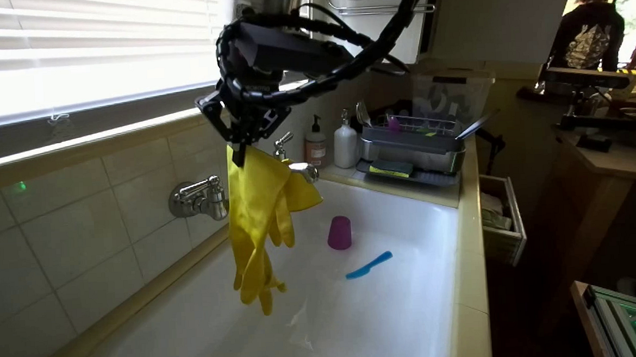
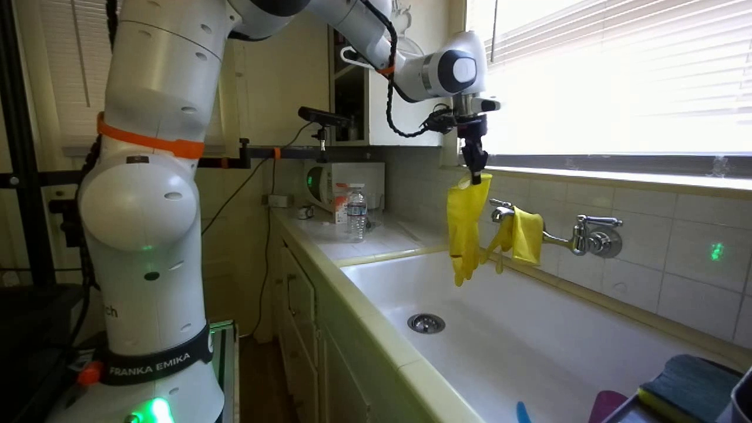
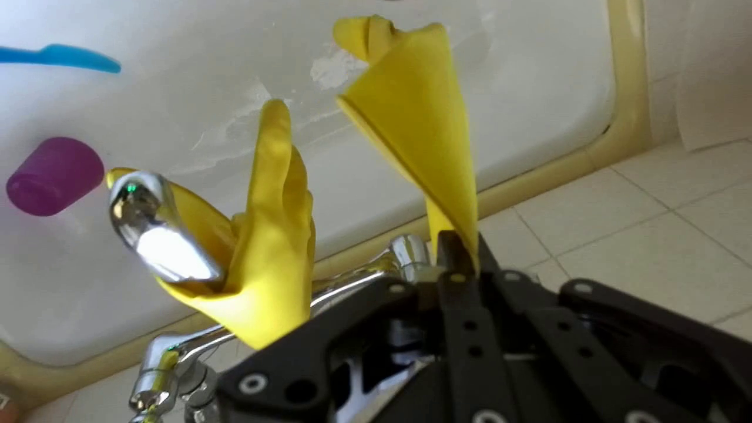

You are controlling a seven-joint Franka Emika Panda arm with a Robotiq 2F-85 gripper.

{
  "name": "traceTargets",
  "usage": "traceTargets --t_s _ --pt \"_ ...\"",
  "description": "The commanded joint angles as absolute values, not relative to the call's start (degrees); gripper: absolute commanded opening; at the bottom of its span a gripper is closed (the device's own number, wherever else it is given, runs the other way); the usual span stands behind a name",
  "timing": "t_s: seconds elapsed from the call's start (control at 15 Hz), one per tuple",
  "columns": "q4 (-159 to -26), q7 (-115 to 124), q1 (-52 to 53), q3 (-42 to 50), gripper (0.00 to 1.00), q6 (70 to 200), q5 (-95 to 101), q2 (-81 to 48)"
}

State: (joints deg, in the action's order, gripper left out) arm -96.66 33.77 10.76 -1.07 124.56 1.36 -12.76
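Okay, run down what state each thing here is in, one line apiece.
Pincer: shut on a yellow glove
That yellow glove: dangling by its cuff
Second yellow glove: draped over the faucet
Faucet: no running water visible
Purple cup: in the sink
Blue knife: lying in the sink
Drain: uncovered
Drawer: open
Sponge: lying flat
White pump bottle: upright
Water bottle: upright
Blinds: at least partly lowered

In an exterior view: jaws clamped on the cuff of a yellow glove (image 2: 464, 235), which hangs down over the sink (image 2: 517, 346). Second glove (image 2: 529, 235) draped over the faucet (image 2: 580, 235). Drain (image 2: 426, 323) in sink floor. Counter (image 2: 405, 234) beyond carries clear bottle (image 2: 356, 214), microwave (image 2: 369, 175). Purple cup (image 2: 607, 405) cut off at bottom edge; sponge (image 2: 690, 385) at lower right.
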Motion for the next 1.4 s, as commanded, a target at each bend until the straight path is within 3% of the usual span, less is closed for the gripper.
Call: traceTargets --t_s 0.0,1.33 --pt "-101.1 37.79 9.85 -0.44 0.01 127.89 3.8 -8.11" --pt "-114.35 40.54 1.01 2.42 0.01 145.0 6.72 2.26"
